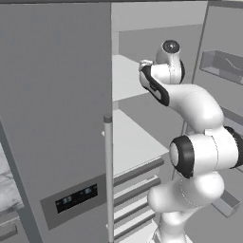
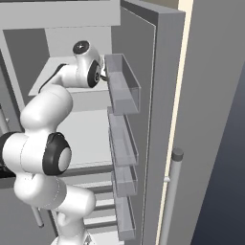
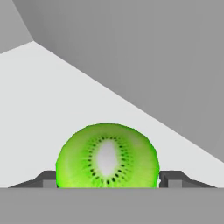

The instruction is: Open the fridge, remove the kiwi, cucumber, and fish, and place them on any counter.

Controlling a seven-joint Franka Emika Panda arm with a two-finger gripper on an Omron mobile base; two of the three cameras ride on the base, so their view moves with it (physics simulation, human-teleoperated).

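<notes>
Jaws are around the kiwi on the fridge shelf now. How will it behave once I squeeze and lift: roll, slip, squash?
The kiwi looks round with a cut green face, so it may roll on the smooth white shelf if nudged off-centre. The fingertips flank its widest part, which should help centre it. The curved sides could slip, so squeeze gently; it probably bruises easily.

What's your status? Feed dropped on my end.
Gripper open, fingertips flanking kiwi. Kiwi on white fridge shelf. Nothing blocking.
</notes>
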